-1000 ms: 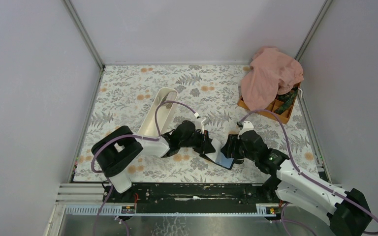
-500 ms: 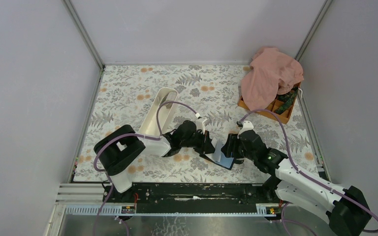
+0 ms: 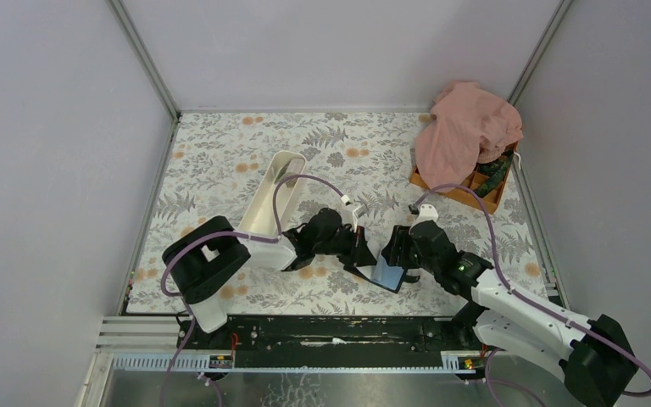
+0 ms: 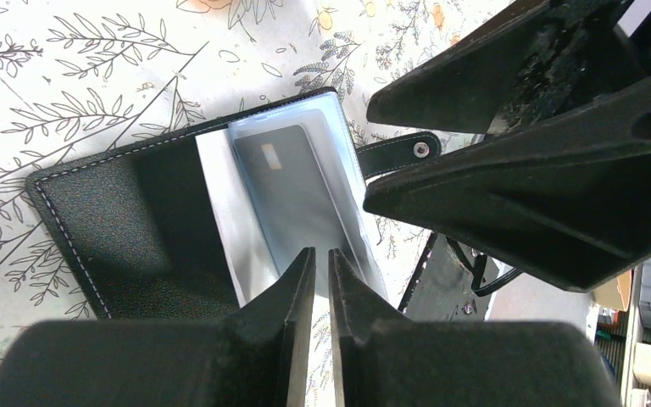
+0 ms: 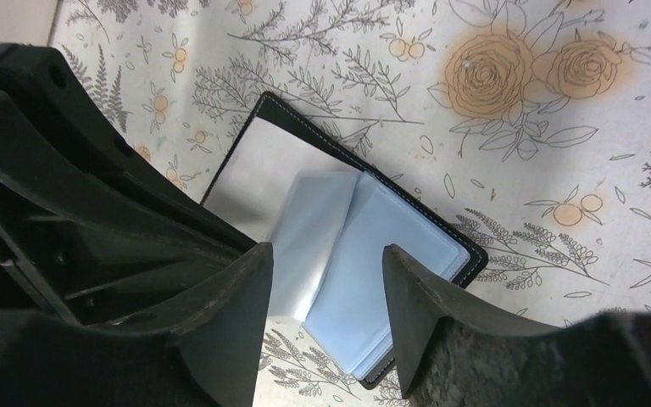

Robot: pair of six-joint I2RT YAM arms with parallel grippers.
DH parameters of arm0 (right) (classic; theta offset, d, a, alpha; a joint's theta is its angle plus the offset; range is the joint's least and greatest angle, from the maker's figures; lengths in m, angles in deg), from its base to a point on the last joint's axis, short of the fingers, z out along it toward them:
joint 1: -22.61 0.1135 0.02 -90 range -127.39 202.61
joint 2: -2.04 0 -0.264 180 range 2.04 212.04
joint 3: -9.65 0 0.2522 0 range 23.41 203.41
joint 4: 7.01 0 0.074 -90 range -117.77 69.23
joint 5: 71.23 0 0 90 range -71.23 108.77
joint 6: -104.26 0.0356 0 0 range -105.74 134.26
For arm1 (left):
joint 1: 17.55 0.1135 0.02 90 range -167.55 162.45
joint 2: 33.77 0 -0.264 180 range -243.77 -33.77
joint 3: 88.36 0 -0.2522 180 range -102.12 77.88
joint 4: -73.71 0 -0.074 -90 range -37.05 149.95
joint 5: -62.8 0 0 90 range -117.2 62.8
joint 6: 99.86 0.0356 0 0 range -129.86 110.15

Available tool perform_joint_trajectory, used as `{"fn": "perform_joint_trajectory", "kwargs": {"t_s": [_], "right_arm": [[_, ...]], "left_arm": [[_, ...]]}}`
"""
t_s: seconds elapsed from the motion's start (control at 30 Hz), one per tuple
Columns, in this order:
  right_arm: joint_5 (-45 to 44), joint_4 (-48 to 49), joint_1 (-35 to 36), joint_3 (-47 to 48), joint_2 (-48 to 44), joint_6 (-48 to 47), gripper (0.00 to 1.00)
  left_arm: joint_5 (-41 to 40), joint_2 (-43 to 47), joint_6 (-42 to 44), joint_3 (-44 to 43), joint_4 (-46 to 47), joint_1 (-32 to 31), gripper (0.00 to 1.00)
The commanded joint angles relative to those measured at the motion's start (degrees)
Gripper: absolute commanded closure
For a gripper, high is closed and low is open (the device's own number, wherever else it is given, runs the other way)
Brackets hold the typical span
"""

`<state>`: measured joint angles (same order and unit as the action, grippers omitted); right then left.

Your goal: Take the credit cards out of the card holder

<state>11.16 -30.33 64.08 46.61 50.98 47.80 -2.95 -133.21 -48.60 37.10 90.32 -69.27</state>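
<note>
Top view: I see card holder (image 3: 387, 273) lying open on bench (image 3: 220, 161), toward 6 o'clock. Left hand (image 3: 363, 254) at its 10, right hand (image 3: 397, 250) at its 1.
Left wrist: fingers nearly together over clear sleeve with dark card (image 4: 284, 182). Can't tell if gripping.
Right wrist: hand open, holder below the gap.
</note>
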Motion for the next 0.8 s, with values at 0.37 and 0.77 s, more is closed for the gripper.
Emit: {"fn": "perform_joint_trajectory", "kwargs": {"t_s": [0.37,0.77], "right_arm": [[-0.13,4.49,0.1,2.28,3.39,0.61,0.42],[0.38,3.11,0.05,0.2,4.02,1.34,0.55]], "left_arm": [[0.86,-0.64,-0.02,-0.24,3.38,-0.41,0.83],[0.68,-0.51,-0.11,-0.01,3.48,-0.43,0.84]]}}
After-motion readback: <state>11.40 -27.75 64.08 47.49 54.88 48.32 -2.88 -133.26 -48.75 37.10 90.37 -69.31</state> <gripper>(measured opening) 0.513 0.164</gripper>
